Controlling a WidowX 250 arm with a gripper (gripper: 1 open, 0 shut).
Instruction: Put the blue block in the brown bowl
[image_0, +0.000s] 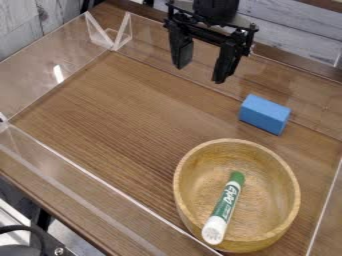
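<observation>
Gripper (201, 62) open above table; blue block (265, 113) beside brown bowl (241, 194)

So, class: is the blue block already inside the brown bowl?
No, the blue block lies on the table outside the brown bowl, which holds only a marker.

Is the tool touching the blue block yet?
Apart. In the camera view the open tool hangs up and to the left of the blue block, with bare wooden tabletop plainly visible between its fingertips and the block.
</observation>
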